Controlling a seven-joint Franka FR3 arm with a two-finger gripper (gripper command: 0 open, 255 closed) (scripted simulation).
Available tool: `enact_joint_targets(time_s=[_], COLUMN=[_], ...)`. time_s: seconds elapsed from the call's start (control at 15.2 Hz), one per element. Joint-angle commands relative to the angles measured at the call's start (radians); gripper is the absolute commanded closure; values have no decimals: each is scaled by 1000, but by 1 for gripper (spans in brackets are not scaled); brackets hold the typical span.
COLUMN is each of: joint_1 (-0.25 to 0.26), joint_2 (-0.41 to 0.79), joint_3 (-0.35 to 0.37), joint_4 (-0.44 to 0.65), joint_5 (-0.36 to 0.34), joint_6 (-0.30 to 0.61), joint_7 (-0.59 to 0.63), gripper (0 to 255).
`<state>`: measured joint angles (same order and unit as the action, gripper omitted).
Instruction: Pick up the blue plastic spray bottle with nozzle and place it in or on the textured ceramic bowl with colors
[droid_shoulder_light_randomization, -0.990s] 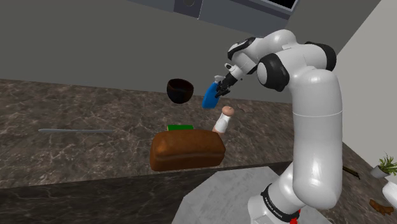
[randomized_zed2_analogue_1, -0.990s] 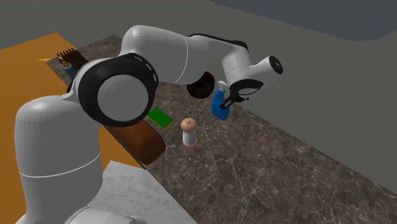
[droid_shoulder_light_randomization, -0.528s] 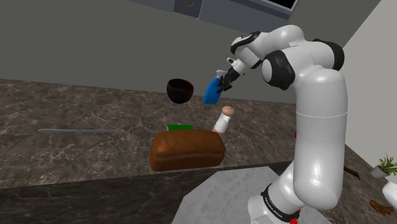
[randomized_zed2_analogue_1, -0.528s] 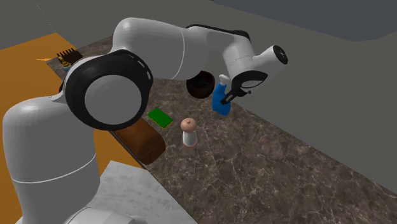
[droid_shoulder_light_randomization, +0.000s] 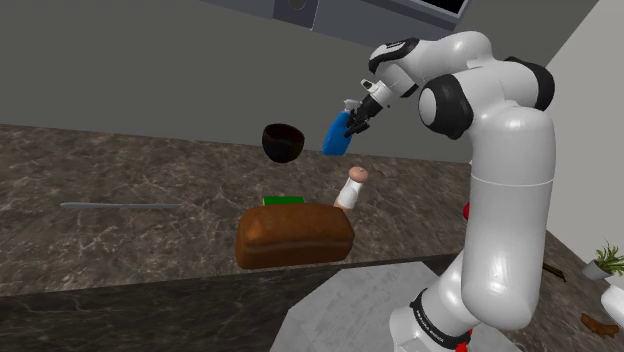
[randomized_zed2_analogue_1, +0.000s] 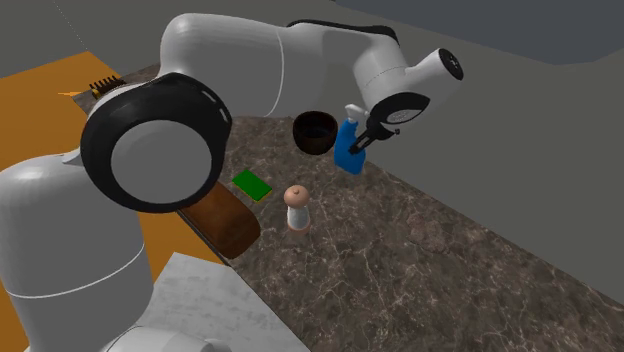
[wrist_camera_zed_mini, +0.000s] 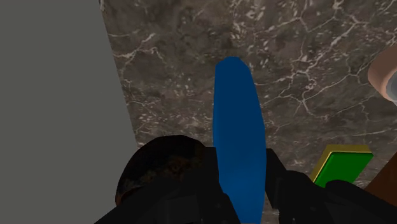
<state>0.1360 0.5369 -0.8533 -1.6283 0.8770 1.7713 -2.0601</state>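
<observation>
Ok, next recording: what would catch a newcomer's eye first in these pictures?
The blue spray bottle comes first: it is clamped in the black jaws and hangs tilted in the air above the marbled counter, just to the shoulder view's right of the dark bowl. Next come the big white arm looming across the second exterior view, and the brown loaf at the counter's near edge in the shoulder view.

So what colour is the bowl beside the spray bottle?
Dark brown, almost black bowl; shows best in the second exterior view.
</observation>
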Motion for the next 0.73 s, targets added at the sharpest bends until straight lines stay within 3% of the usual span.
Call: enact_joint_targets(time_s=[0.0,0.66], joint_1=[1,-1], joint_2=[-9,-50], joint_3=[-5,-27], joint_4=[14,92], joint_5=[-10,-50], joint_6=[-17,-103], joint_7=[13,76], gripper=[255,255])
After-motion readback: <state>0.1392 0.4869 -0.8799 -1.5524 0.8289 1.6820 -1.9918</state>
